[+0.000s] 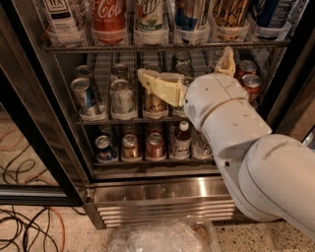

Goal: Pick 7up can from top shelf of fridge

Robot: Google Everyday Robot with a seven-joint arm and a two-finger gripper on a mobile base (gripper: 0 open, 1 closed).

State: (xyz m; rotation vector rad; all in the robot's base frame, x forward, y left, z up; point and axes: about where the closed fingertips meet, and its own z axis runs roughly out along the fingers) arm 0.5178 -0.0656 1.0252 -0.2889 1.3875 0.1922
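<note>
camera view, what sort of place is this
Probably a shop or office pantry: a commercial glass-door drinks fridge with wire racks of cans, the 7up can on the top shelf, cables on a speckled floor. The gripper hangs before the middle rack.

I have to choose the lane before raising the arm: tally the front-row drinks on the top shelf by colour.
Red Coca-Cola can: 1
White-and-green 7up can: 1
Blue drinks: 2
Gold-brown drink: 1
White-and-black-labelled drink: 1
Total: 6
The gripper, open, is below the top shelf, in front of the middle rack.
</note>
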